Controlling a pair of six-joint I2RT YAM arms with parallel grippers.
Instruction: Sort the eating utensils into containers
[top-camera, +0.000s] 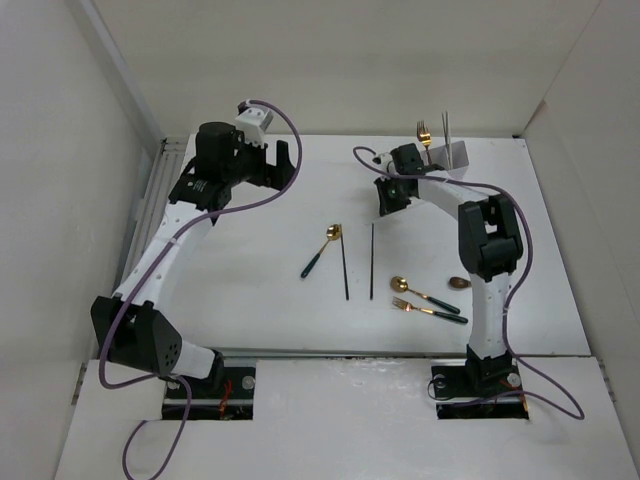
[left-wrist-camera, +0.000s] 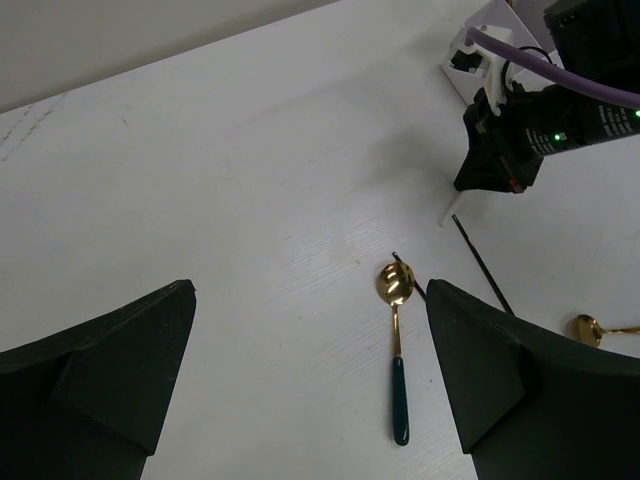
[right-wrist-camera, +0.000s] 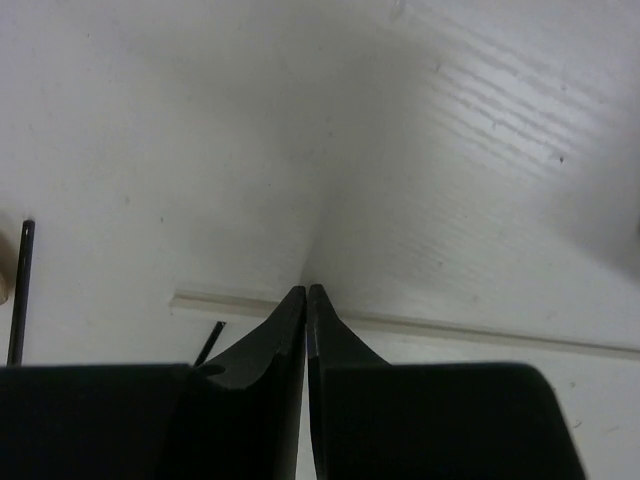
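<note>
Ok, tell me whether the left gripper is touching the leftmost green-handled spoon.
Apart. The top view shows the open left gripper well away from the leftmost green-handled spoon, a wide gap between them.

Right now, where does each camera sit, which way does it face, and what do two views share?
Top: above and behind, looking down on the table; left arm, right arm show.
Left wrist: looks across at the green-handled spoon; open left gripper frames it.
Right wrist: close above the table; shut right gripper shows.
Shared: top and left wrist see that spoon.
</note>
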